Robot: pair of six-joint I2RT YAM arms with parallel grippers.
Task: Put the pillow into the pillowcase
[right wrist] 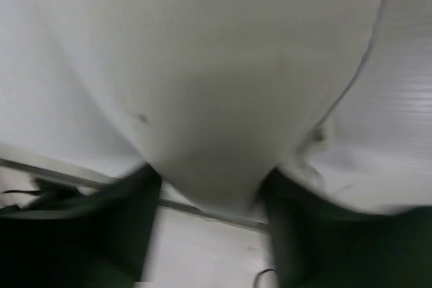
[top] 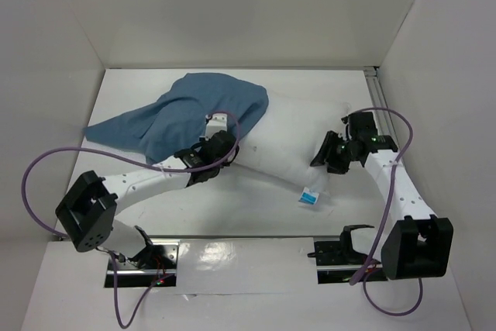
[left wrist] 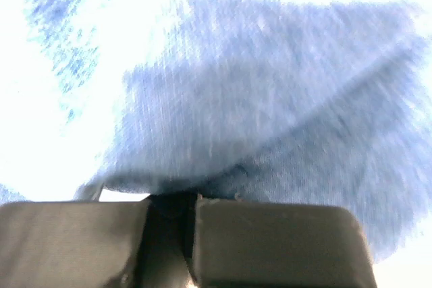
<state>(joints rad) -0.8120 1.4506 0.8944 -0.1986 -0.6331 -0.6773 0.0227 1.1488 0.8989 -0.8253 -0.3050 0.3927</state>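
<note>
The white pillow [top: 302, 137] lies slantwise across the middle and right of the table. The blue pillowcase [top: 186, 110] covers its far left end and trails limp to the left. My left gripper [top: 219, 147] is shut on the pillowcase's near edge; in the left wrist view the blue cloth [left wrist: 270, 112] is pinched where the jaws [left wrist: 172, 200] meet. My right gripper [top: 327, 156] grips the pillow's right part. In the right wrist view the white fabric [right wrist: 202, 85] bulges between the two dark fingers [right wrist: 128, 220].
A small blue-and-white label [top: 310, 196] hangs at the pillow's near edge. White walls enclose the table on three sides. A metal rail [top: 372, 75] stands at the far right corner. Purple cables [top: 31, 168] loop beside both arms.
</note>
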